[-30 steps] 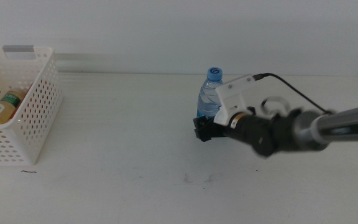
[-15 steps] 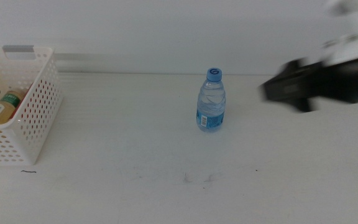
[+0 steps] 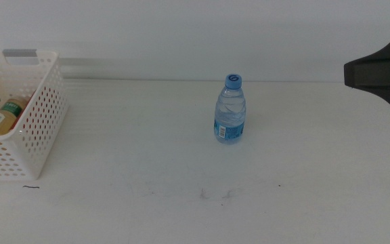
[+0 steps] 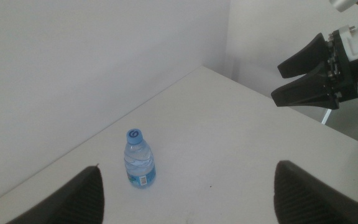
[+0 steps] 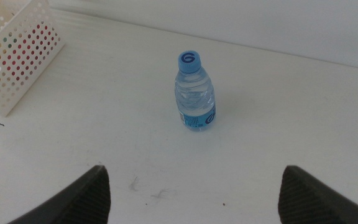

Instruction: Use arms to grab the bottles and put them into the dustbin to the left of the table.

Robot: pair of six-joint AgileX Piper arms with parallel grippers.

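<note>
A small blue-capped water bottle [image 3: 230,110] stands upright near the middle of the white table [image 3: 147,203]. It also shows in the left wrist view [image 4: 140,160] and the right wrist view [image 5: 194,92]. My right gripper [image 3: 378,73] hovers at the far right edge, well away from the bottle; its jaws are open with nothing between them [image 5: 194,180]. The left gripper [image 4: 187,171] is out of the middle view, high above the table, open and empty. The white perforated dustbin [image 3: 42,115] sits at the left, holding a yellow-liquid bottle with a green label [image 3: 5,116].
The dustbin's grey handle strip [image 3: 30,54] faces the back wall. Faint dark scuff marks [image 3: 215,195] lie in front of the water bottle. In the left wrist view the right gripper [image 4: 316,74] hangs over the table's far corner.
The right gripper, which was at the water bottle a second ago, has pulled back up and to the right. The bottle stays standing in the same spot.
</note>
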